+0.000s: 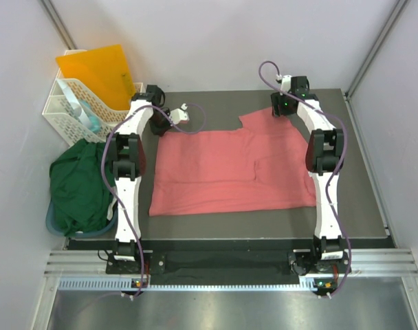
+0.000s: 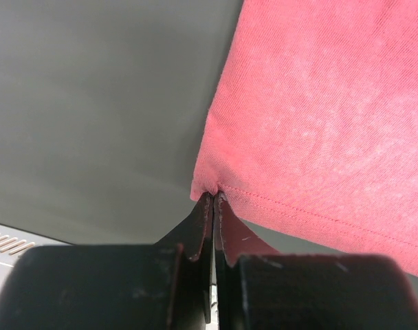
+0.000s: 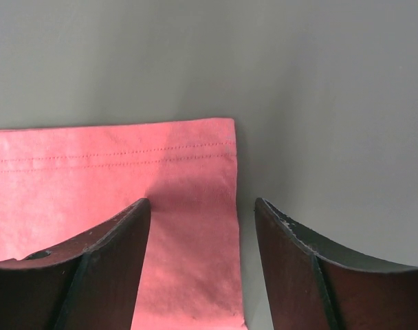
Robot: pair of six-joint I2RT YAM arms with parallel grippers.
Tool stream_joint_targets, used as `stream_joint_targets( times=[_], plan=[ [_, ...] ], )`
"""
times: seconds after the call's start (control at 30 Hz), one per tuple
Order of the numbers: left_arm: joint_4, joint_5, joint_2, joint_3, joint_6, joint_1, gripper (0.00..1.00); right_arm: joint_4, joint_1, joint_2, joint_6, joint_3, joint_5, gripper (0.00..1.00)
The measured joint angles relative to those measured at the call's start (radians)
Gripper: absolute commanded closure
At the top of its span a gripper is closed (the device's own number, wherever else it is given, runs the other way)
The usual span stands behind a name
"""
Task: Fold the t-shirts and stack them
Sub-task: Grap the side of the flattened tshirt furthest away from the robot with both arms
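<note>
Pink t-shirt (image 2: 319,103) corner clamped by left end effector (image 2: 214,199).

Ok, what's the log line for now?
left tool shut on pink shirt corner | right tool open over it | green shirt heaped aside

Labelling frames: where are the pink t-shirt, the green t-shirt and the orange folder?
pink t-shirt (image 1: 216,175): top external view, middle of its body.
green t-shirt (image 1: 78,185): top external view, middle of the heap.
orange folder (image 1: 99,72): top external view, its flat face.
</note>
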Motion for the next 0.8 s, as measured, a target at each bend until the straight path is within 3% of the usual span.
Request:
stream_joint_targets(
  times=[0.13, 0.37, 0.6, 0.67, 0.8],
  plan=[
    [0.007, -0.004, -0.005, -0.012, -0.001, -0.003, 1.00, 0.005, 0.000, 0.012, 0.006, 0.020, -0.012, 0.43],
    [0.022, -0.023, -0.021, -0.040, 0.000, -0.011, 1.00, 0.003, 0.000, 0.012, 0.019, 0.020, -0.069, 0.60],
    [0.023, -0.029, -0.028, -0.051, -0.001, -0.016, 1.00, 0.001, 0.000, 0.012, 0.032, 0.020, -0.093, 0.64],
    [0.023, -0.031, -0.032, -0.057, -0.001, -0.018, 1.00, 0.001, 0.001, 0.012, 0.033, 0.020, -0.089, 0.70],
    [0.021, -0.032, -0.045, -0.079, 0.000, -0.023, 1.00, 0.003, 0.000, 0.012, 0.039, 0.020, -0.061, 0.68]
  ],
)
